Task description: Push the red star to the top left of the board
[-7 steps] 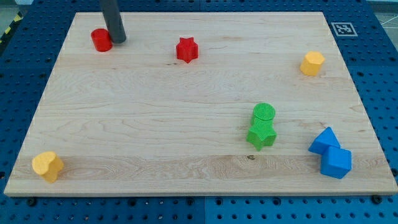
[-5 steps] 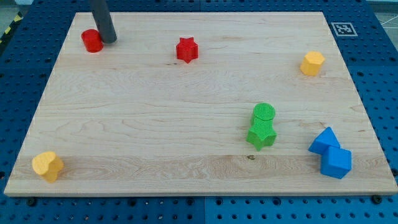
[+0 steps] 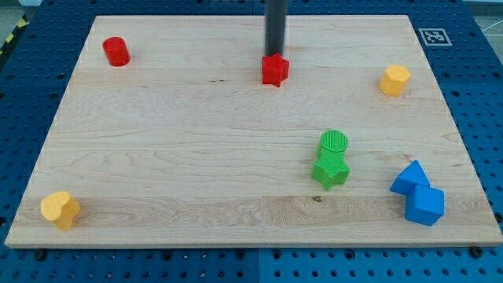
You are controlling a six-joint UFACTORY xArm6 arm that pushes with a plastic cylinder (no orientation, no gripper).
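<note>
The red star [image 3: 274, 71] lies on the wooden board [image 3: 196, 141] near the top edge, a little right of the middle. My tip [image 3: 275, 56] stands directly above the star in the view and touches, or nearly touches, its top edge. The dark rod runs straight up out of the frame. A red cylinder [image 3: 115, 51] sits far off in the board's top left corner.
A yellow hexagon block [image 3: 394, 80] lies at the upper right. A green cylinder [image 3: 334, 142] touches a green star [image 3: 331, 168] right of centre. Two blue blocks [image 3: 419, 192] sit at the lower right. A yellow heart-like block [image 3: 60, 209] sits at the lower left.
My tip has left the red cylinder at the top left and moved right to the red star. The star now lies further right and slightly lower than before.
</note>
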